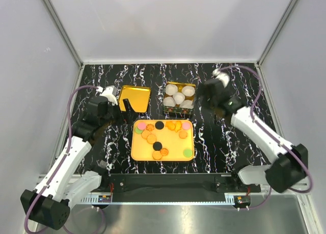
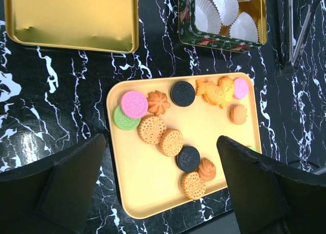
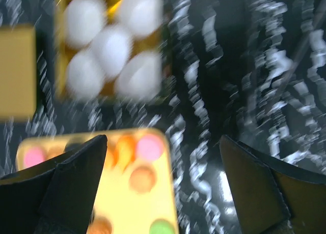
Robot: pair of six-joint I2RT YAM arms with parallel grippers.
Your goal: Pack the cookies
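The cookies lie scattered on a yellow tray [image 1: 173,142] at the table's middle: mostly orange [image 2: 152,129], two black [image 2: 183,93], pink [image 2: 134,104] and green [image 2: 124,119]. My left gripper [image 1: 127,111] is open and empty, hovering just off the tray's back left corner; in the left wrist view [image 2: 160,178] its fingers straddle the tray's near half. My right gripper [image 1: 206,97] is open and empty, in the air right of the tin. Its own view is blurred [image 3: 163,178] and shows the tray's right corner with a pink cookie [image 3: 150,147].
A tin [image 1: 179,112] holding several white paper cups [image 1: 178,97] stands behind the tray, also in the left wrist view [image 2: 219,42]. Its gold lid [image 1: 135,97] lies to the left of it, upside down. Grey walls enclose the black marbled table.
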